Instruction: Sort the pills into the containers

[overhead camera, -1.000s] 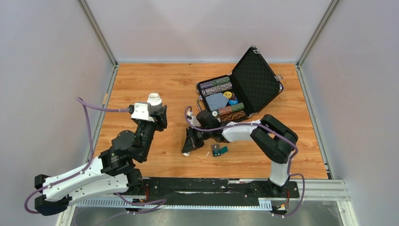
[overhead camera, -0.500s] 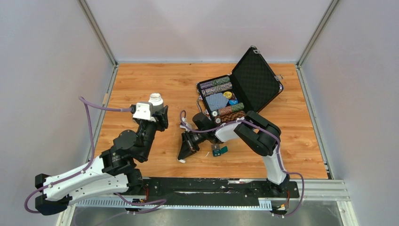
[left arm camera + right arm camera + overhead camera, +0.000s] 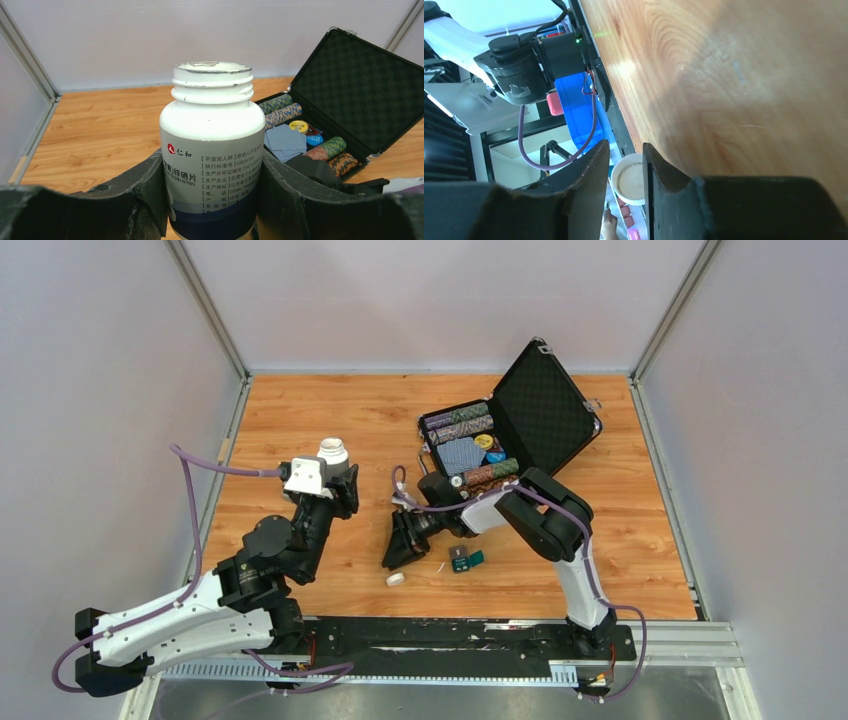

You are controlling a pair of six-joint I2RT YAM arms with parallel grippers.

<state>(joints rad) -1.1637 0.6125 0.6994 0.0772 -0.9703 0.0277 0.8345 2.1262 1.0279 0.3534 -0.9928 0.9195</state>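
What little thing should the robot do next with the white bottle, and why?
Probably pick up the white cap again to put it on the bottle. The left gripper holds it upright with no cap on, and the white cap lies loose on the table by the open right gripper.

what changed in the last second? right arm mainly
The right tool let go of the white cap, which now lies on the table, and drew back from it, jaws slightly apart. Unchanged: the left tool holds the open white bottle upright; the teal box and the chip case have not moved.
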